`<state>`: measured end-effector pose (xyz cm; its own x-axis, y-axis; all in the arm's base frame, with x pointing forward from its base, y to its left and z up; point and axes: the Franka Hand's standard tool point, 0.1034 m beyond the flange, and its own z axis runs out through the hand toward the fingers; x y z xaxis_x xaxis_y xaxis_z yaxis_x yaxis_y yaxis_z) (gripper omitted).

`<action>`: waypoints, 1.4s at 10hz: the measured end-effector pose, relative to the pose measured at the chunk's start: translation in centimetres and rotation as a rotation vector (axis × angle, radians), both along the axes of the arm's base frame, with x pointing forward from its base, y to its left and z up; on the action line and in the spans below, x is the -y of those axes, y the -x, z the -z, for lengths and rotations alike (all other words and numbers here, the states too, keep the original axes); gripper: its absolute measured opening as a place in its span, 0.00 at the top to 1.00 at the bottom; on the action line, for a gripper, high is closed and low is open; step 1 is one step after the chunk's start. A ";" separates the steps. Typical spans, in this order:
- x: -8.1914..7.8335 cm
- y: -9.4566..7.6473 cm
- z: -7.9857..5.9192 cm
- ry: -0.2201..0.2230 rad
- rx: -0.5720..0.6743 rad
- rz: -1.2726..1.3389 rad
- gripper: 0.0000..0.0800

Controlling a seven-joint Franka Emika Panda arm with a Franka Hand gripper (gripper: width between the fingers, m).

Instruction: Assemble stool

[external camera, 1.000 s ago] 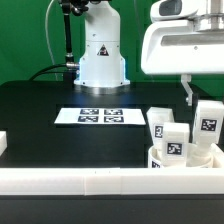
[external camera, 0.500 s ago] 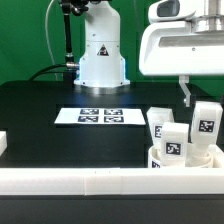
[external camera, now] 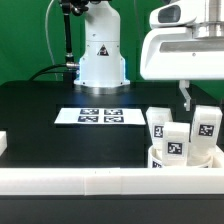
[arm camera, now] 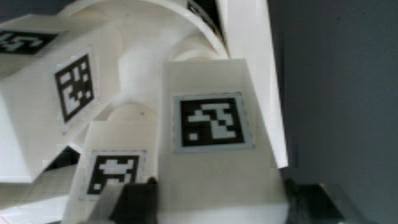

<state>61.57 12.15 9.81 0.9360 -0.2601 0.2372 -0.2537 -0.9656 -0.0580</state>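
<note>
My gripper [external camera: 198,106] is shut on a white stool leg [external camera: 206,128] with a black-and-white tag, at the exterior view's right. It holds the leg upright over the round white seat [external camera: 190,160], which lies against the front rail. Two more tagged legs [external camera: 158,122] [external camera: 174,143] stand at the seat; I cannot tell if they sit in sockets. In the wrist view the held leg [arm camera: 210,120] fills the space between my dark fingers [arm camera: 146,196], with the gripper [arm camera: 224,202] closed against its sides and the seat [arm camera: 107,50] behind it.
The marker board [external camera: 100,116] lies flat at the table's middle. A long white border rail [external camera: 90,182] runs along the front edge, with a white rail end [external camera: 3,143] at the left. The robot base [external camera: 102,55] stands at the back.
The held leg and gripper have shifted slightly downward toward the seat. Nothing else has moved.
</note>
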 end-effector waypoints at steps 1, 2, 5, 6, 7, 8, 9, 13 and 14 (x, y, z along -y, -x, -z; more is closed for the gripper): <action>0.1 -0.1 0.2 0.003 0.010 -0.001 0.58; 0.2 -0.3 0.2 0.003 0.028 -0.001 0.58; 0.2 -0.4 0.2 0.004 0.034 -0.001 0.46; 0.2 -0.4 0.2 0.004 0.034 -0.001 0.29; 0.3 -0.4 0.2 0.004 0.031 0.000 0.22; 0.5 -0.7 -0.4 0.004 0.019 0.003 0.19; 0.7 -0.9 -0.7 0.004 0.023 0.003 0.19; 1.8 -1.5 -2.3 -0.002 -0.003 -0.002 0.19; 1.8 -1.5 -2.3 -0.002 -0.003 -0.002 0.19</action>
